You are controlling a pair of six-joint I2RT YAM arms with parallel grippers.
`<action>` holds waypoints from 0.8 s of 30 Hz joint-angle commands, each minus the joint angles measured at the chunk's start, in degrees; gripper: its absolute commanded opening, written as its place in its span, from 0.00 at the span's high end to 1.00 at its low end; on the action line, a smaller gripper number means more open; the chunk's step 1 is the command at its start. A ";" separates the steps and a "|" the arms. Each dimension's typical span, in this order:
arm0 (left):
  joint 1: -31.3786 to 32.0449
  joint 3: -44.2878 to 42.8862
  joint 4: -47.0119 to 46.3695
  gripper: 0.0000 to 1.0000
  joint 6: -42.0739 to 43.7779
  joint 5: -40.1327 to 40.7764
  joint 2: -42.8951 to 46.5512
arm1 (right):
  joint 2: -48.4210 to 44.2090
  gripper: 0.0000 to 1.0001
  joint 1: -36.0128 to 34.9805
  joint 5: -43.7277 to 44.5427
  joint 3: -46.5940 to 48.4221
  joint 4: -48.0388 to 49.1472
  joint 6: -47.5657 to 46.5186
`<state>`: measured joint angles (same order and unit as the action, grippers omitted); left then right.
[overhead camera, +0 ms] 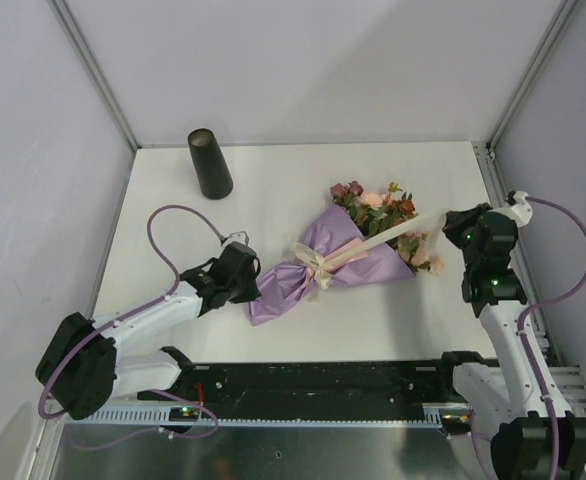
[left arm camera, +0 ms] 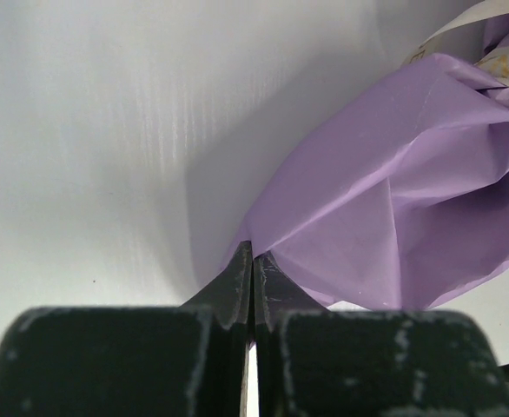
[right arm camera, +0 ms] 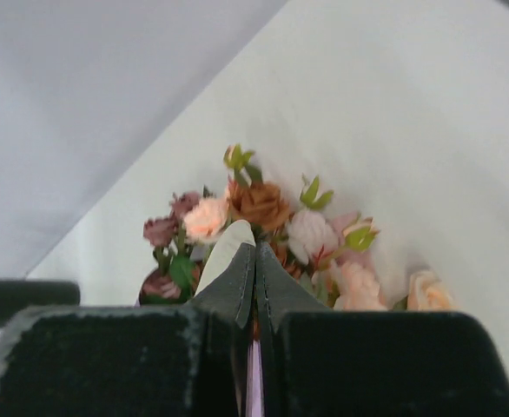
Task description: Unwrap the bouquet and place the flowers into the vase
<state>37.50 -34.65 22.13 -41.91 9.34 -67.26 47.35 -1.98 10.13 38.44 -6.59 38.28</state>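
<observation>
The bouquet (overhead camera: 333,262) lies on its side mid-table, with lilac wrapping paper (left arm camera: 393,200) and a cream ribbon knot (overhead camera: 316,264). The flowers (overhead camera: 378,205) stick out of its upper right end, shown as pink, peach and dark-red heads (right arm camera: 263,204). My left gripper (overhead camera: 256,282) is shut on the paper's lower left tail, fingertips (left arm camera: 253,254) pinching the lilac edge. My right gripper (overhead camera: 449,224) is shut on a cream ribbon tail (overhead camera: 393,236) that stretches taut from the knot; the ribbon (right arm camera: 230,243) shows at the fingertips. The black vase (overhead camera: 210,163) stands upright at the back left, away from both grippers.
Grey walls and metal frame posts (overhead camera: 93,70) close in the white table on three sides. A black rail (overhead camera: 313,385) runs along the near edge between the arm bases. A purple cable (overhead camera: 168,215) loops over the table behind the left arm.
</observation>
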 commanded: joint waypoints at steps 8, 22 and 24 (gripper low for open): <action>-0.15 0.94 0.72 1.00 -3.73 4.65 0.73 | 5.56 1.00 9.15 -6.80 15.54 -1.78 -0.89; -0.17 0.84 0.65 1.00 -5.11 6.57 1.77 | 21.65 1.00 9.10 -15.55 43.41 -5.99 -6.72; -0.13 0.82 0.53 1.00 -5.64 6.59 1.58 | 23.91 1.00 8.11 -18.14 46.91 -6.93 -7.17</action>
<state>37.47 -34.15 22.96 -45.15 12.99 -66.52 68.25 6.92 -3.11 77.91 -13.19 32.99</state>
